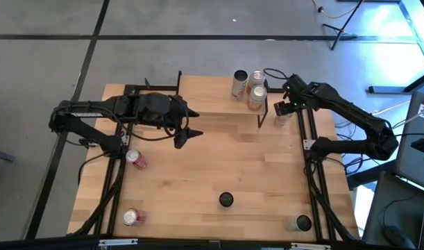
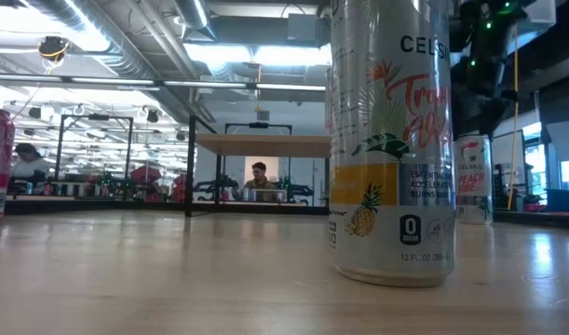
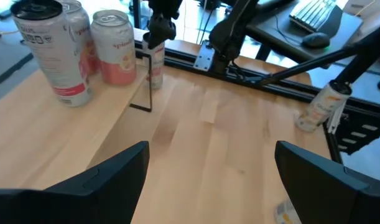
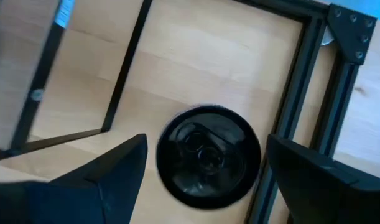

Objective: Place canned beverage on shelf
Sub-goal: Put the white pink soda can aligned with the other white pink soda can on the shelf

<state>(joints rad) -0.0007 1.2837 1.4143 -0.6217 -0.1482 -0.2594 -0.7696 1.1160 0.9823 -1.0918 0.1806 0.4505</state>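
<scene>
High view: three cans on shelf; left tool, right tool both apart.

From my remote station I see a grey floor crossed by dark seam lines around the table. Beyond the table's far edge lies an open hall: exposed ceiling ducts, bright strip lights, rows of workbenches. A person sits there. A keyboard rests on a side desk.
</scene>
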